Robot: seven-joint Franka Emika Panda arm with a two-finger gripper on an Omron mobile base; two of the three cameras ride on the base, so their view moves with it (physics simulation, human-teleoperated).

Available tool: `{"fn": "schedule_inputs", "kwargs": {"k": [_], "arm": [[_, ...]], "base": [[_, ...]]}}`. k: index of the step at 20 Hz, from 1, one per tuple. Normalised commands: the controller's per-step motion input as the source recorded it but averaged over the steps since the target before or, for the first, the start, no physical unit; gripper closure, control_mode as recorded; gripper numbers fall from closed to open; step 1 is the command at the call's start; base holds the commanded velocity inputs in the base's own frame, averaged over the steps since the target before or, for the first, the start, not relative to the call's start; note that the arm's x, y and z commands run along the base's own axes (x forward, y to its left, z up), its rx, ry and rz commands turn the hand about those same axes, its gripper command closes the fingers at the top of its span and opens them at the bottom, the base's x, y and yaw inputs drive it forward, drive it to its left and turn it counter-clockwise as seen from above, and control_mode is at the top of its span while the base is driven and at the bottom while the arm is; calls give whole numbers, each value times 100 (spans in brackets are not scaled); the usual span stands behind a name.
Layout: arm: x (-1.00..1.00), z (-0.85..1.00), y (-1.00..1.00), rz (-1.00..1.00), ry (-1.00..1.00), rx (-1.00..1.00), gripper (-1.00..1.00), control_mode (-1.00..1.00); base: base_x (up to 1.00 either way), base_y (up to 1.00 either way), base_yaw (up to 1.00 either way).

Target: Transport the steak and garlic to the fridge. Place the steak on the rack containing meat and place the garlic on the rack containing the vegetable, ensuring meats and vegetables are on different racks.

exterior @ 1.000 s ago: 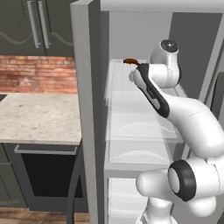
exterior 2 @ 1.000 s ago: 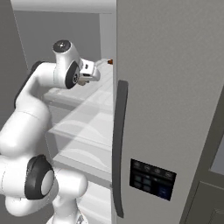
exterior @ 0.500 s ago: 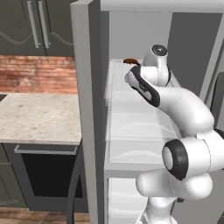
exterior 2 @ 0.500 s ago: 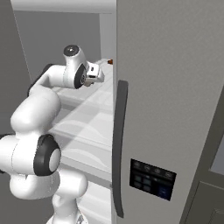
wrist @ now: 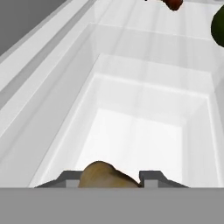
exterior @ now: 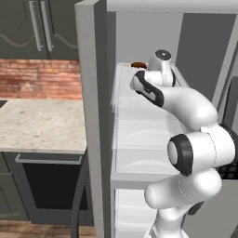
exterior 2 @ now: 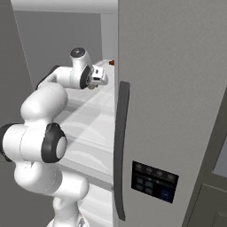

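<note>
My gripper point(wrist: 111, 177) is shut on the garlic point(wrist: 105, 175), an olive-tan lump between the dark fingertips point(wrist: 70, 177). The hand hangs inside the open fridge point(exterior 2: 177, 88), over a white rack point(wrist: 144, 127). From the right base camera the gripper point(exterior 2: 101, 79) sits just left of the door edge, with the garlic point(exterior 2: 91, 85) under it. A red-brown piece of meat point(wrist: 173, 3) lies at the rack's far end, and shows too as meat point(exterior: 138, 65) past the wrist. The dark green vegetable point(wrist: 218, 26) is at the right edge. The steak is out of view.
The fridge's grey side wall point(exterior: 90, 93) stands close on the left of the arm. Beyond it are a speckled counter point(exterior: 42, 125), a brick backsplash and a dark oven point(exterior: 51, 190). The door's long dark handle point(exterior 2: 119, 150) and dispenser panel point(exterior 2: 155, 179) are on the right.
The wrist has swung a little left and deeper into the fridge, still holding the garlic. The hand sits slightly lower over the rack than before.
</note>
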Motion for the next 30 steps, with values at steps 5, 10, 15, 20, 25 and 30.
{"fn": "schedule_inputs", "kwargs": {"k": [5, 10, 15, 20, 25, 30], "arm": [[26, -12, 0, 0, 0, 0, 100, -100], [29, -18, 0, 0, 0, 0, 100, -100], [38, -26, 10, 0, 0, 0, 100, -100], [11, -24, 46, 0, 0, 1, 100, -100], [7, -21, 37, 0, 1, 3, 100, -100], [0, -27, -2, 0, 1, 6, -100, -100]], "base": [[0, 0, 0], [0, 0, 0], [0, 0, 0], [0, 0, 0], [0, 0, 0], [0, 0, 0]]}}
